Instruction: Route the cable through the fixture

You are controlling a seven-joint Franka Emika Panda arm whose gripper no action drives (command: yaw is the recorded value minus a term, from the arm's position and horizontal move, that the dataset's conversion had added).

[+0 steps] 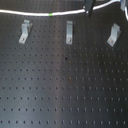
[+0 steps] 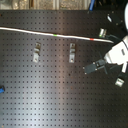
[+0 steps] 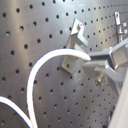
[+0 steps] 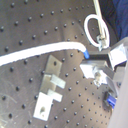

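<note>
The white cable (image 2: pixel 30 31) runs across the far part of the black perforated board, with a green band (image 2: pixel 54 35) and a red band (image 2: pixel 95 38). It also shows in the first exterior view (image 1: pixel 30 13), green band (image 1: pixel 52 14). My gripper (image 3: pixel 92 60) is shut on the cable near its end, which both wrist views show between the fingers (image 4: pixel 92 59). In the first exterior view the gripper (image 1: pixel 89 6) sits on the cable line, beyond the fixtures. A metal fixture (image 3: pixel 75 36) stands close beside the held cable, apart from it (image 4: pixel 50 85).
Three metal fixtures stand in a row in the first exterior view: left (image 1: pixel 24 31), middle (image 1: pixel 69 31), right (image 1: pixel 113 34). The white arm (image 2: pixel 120 50) covers the second exterior view's right. Another bracket (image 2: pixel 119 81) lies near it. A small blue thing (image 2: pixel 1 90) is at the second exterior view's left edge.
</note>
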